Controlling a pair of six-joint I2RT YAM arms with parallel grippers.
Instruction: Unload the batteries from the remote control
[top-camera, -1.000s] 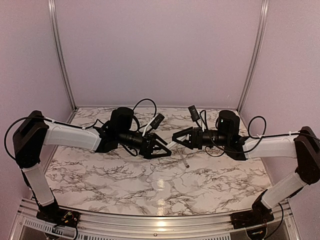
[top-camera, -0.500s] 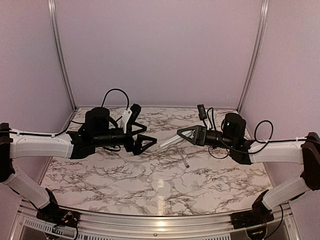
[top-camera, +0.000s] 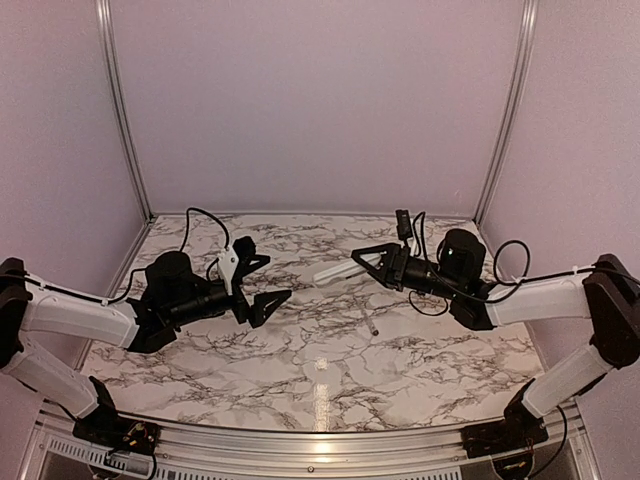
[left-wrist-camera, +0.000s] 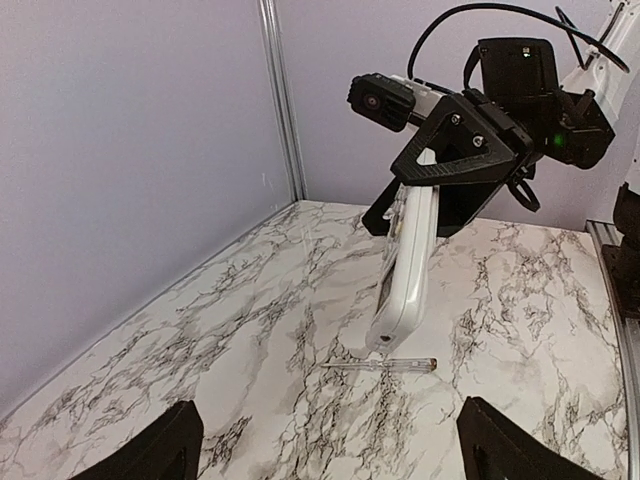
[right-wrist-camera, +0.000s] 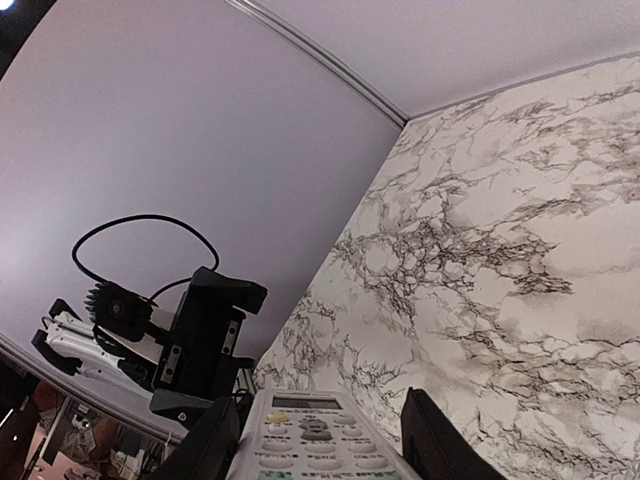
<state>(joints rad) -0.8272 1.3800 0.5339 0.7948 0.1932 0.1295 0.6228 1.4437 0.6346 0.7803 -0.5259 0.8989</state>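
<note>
The white remote control (top-camera: 335, 268) hangs above the table, and my right gripper (top-camera: 372, 262) is shut on one end of it. Its button face and dark display (right-wrist-camera: 318, 432) show between the right fingers (right-wrist-camera: 214, 445). From the left wrist the remote control (left-wrist-camera: 408, 262) hangs slanted downward, its lower tip well above the tabletop. My left gripper (top-camera: 266, 284) stands open and empty, well to the left of the remote, its fingertips (left-wrist-camera: 168, 446) wide apart at the bottom of its view. The batteries are out of view.
A thin grey pen-like rod (top-camera: 372, 325) lies on the marble table (top-camera: 320, 360), right under the remote's tip (left-wrist-camera: 385, 365). Purple walls with metal corner posts (top-camera: 122, 110) close in the back and sides. The left arm's wrist (right-wrist-camera: 200, 335) shows beyond the remote.
My left arm has drawn back to the left, away from the remote, its gripper still open. The right gripper has kept the remote and moved it slightly back.
</note>
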